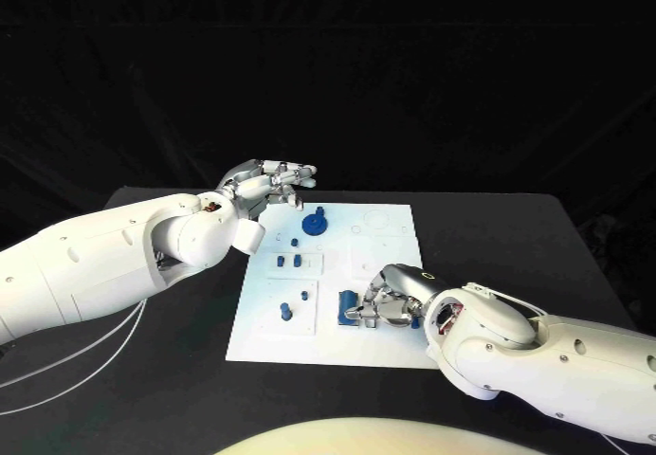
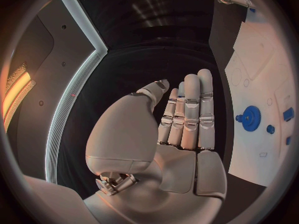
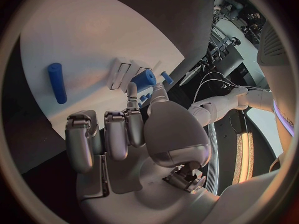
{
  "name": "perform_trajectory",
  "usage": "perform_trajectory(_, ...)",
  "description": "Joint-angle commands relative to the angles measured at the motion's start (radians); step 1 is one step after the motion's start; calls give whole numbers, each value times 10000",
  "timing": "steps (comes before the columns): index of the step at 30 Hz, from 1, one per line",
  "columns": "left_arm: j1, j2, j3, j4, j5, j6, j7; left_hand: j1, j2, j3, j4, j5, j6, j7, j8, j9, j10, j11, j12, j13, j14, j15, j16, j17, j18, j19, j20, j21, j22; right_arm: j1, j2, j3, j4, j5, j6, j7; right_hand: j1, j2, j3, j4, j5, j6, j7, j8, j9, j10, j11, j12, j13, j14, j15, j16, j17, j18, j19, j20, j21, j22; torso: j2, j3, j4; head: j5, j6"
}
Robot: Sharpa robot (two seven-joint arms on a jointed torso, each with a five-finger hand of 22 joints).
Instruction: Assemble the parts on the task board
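We are holding our left hand (image 1: pixel 266 182) flat and empty beyond the task board's (image 1: pixel 390 223) far left corner, while our right hand (image 1: pixel 380 301) is curling over a blue part (image 1: pixel 350 308) near its front edge. Whether it grips that part we cannot tell; its wrist camera is showing a blue cylinder (image 3: pixel 57 82) lying loose on the board.

Board (image 1: pixel 390 336) at the table's (image 1: pixel 519 237) middle; gear (image 1: pixel 316 225) near its far edge, pegs (image 1: pixel 287 259) nearer, left of centre.

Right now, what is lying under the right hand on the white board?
Under the right hand, blue parts rest on the task board; the wrist view shows a blue cylinder by its fingers. The hand covers whatever lies beneath the palm.
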Motion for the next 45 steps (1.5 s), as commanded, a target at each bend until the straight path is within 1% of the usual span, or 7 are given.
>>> perform_trajectory(1,10,24,5,8,41,142,25,-14,63,-8,34,-1,-74,-11,48,-1,-69,-2,49,10,-75,-16,26,-14,60,37,1,-61,-15,-11,60,1,-54,-156,27,155,190,80,2,-75,-50,-40,-2,23,17,177,-79,-66,1218,809,-63,28,1347,-67,1061,-69,53,2628,7,1,13,-16,-9)
perform_trajectory(14,10,30,5,8,41,148,22,-14,63,-8,34,-1,-74,-11,48,-1,-69,-2,49,10,-75,-16,26,-14,60,37,1,-61,-15,-13,276,1,-466,-160,172,-6,268,173,41,-61,400,93,-60,129,126,174,-121,-102,1217,803,-92,9,1321,-67,1061,-86,53,2628,12,-2,12,-22,-35)
perform_trajectory(19,10,26,5,9,41,156,17,-14,63,-8,34,-1,-74,-11,48,-1,-69,-2,49,10,-75,-16,26,-14,60,37,1,-61,-15,-13,260,0,-469,-189,223,15,400,45,18,-164,419,105,-84,172,176,183,-144,-96,1231,804,-112,12,1330,-67,1061,-102,53,2628,11,1,13,-13,-50)
perform_trajectory(28,10,8,5,19,41,161,15,10,74,-4,28,0,-80,-10,54,-1,-80,-2,63,9,-79,-18,27,-20,61,42,-1,-70,-22,-17,175,-2,-362,-241,220,46,585,-120,-16,-314,186,94,-93,223,249,193,-158,-95,1248,803,-128,4,1322,-67,1061,-123,53,2628,12,2,6,5,-63)
perform_trajectory(31,10,6,5,21,41,162,12,10,74,-4,28,0,-80,-10,54,-1,-80,-2,63,9,-79,-18,27,-20,61,42,-1,-70,-22,-18,149,-3,-318,-243,179,79,467,-186,-103,-248,-108,85,-77,245,285,191,-144,-110,1248,800,-119,-6,1309,-67,1061,-121,53,2628,6,4,6,15,-59)
perform_trajectory(39,10,-16,5,29,41,146,7,28,76,1,20,1,-83,-11,58,-1,-86,-3,68,8,-81,-19,28,-23,61,45,-2,-74,-25,-21,-94,-3,-121,-257,-157,174,340,-206,-169,-156,-325,75,-72,268,322,195,-137,-113,1256,801,-114,-7,1311,-67,1061,-117,53,2628,4,1,3,40,-73)
perform_trajectory(45,10,-45,5,44,41,134,9,28,76,1,20,1,-83,-11,58,-1,-86,-3,68,8,-81,-19,28,-23,61,45,-2,-74,-25,-5,-812,-1,303,-204,-687,437,602,-36,-24,-248,-8,-132,-27,151,301,154,-107,-204,1214,781,-95,-63,1220,-67,1061,-105,53,2628,4,-3,-1,30,-59)
